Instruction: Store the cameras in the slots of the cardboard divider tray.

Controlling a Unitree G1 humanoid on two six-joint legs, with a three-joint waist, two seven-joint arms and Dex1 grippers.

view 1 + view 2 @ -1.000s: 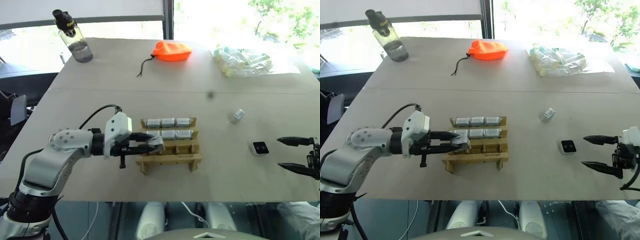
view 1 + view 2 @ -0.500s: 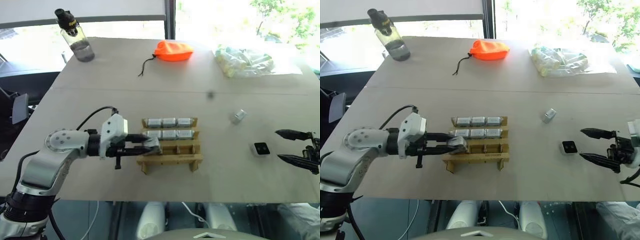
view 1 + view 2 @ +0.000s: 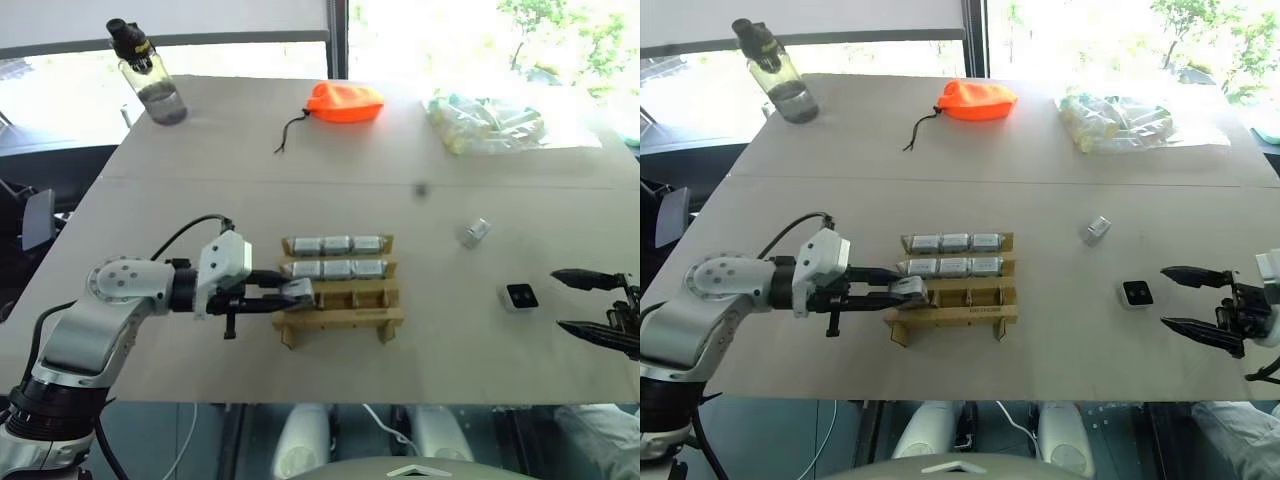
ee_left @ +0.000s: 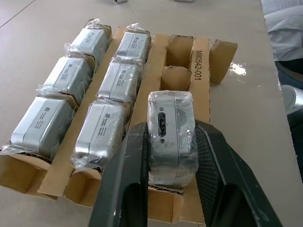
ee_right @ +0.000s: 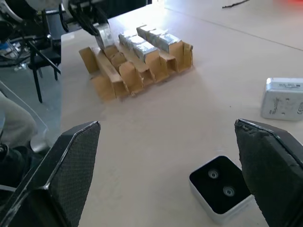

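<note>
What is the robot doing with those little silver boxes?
It is packing small cameras into a cardboard divider tray. The left gripper is shut on one wrapped camera and holds it at the left end of the tray's front row, where the other two slots are empty. The six slots in the two rows behind already hold cameras. The right gripper is open, near a white camera lying on the table. Another silver camera lies farther back.

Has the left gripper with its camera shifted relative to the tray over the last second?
Yes, slightly. The left gripper, shut on a camera, has drawn back toward the robot's left along the tray: it was over the front row's left slot, now at the tray's left end.
</note>
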